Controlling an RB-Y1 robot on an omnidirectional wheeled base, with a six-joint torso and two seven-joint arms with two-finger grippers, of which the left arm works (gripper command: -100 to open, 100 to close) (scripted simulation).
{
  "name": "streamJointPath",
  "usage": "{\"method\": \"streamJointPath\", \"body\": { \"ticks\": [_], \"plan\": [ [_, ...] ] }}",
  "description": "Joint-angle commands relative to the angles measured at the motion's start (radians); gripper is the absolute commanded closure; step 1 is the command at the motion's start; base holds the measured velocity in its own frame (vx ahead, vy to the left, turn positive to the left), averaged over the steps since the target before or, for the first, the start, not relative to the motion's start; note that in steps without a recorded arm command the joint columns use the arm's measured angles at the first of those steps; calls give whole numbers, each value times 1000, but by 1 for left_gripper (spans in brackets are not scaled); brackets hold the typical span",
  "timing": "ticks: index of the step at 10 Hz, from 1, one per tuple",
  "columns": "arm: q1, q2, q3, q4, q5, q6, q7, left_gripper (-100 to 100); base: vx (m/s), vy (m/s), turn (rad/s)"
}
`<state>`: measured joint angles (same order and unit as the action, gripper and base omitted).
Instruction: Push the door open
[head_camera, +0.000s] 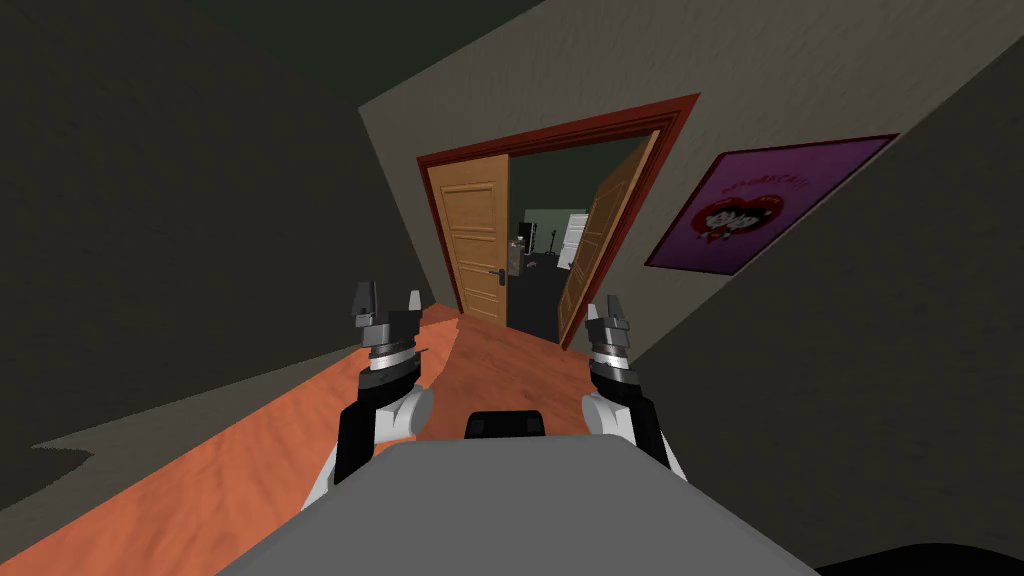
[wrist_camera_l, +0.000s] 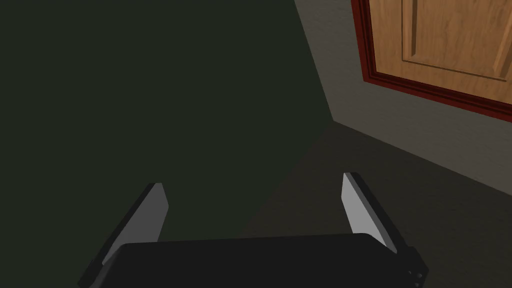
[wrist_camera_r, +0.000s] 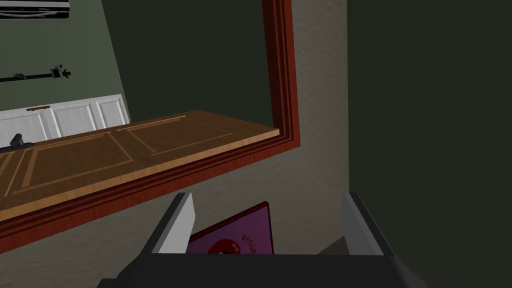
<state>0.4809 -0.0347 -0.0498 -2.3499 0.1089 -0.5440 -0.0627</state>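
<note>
The door stands dead ahead of the robot at twelve o'clock, at the far end of the orange floor (head_camera: 500, 370). It is a double door in a red frame (head_camera: 560, 130). Its left leaf (head_camera: 478, 240) looks shut in the frame, with a lever handle (head_camera: 497, 272) near its inner edge. The right leaf (head_camera: 600, 240) is swung away into the room beyond.

Both arms are raised before the chest, well apart from the wood, with the left gripper (head_camera: 388, 300) at eleven and the right gripper (head_camera: 605, 307) at one. Each has its blades spread, grasping nothing. A purple poster (head_camera: 765, 205) hangs on the wall at two o'clock.

From where I stand, the worry is those spread blades. Driven forward like that, one thin tip could snag the handle or a panel moulding instead of pressing flat. If the robot strays toward one o'clock, its right arm would likely clip the frame or the open leaf's edge. A push close to the hinges would barely shift the shut leaf.
</note>
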Motion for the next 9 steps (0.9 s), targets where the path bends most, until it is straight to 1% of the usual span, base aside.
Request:
{"method": "streamJointPath", "body": {
  "ticks": [1, 2, 4, 7, 8, 9],
  "plan": [
    [-18, 10, -2, 31, -3, 2, 3, -100, 147, 18, 3],
    [-25, 13, -2, 44, -4, 3, 4, -100, 84, 17, -23],
    [-58, 28, -5, 101, -8, 7, 9, -100, 106, 24, -15],
    [-91, 40, -8, 158, -13, 10, 14, -100, 100, 29, -8],
    [-117, 49, -11, 201, -17, 13, 19, -100, 126, 53, -21],
    [-117, 49, -11, 202, -17, 13, 19, -100, 86, 31, -13]
  ]
}}
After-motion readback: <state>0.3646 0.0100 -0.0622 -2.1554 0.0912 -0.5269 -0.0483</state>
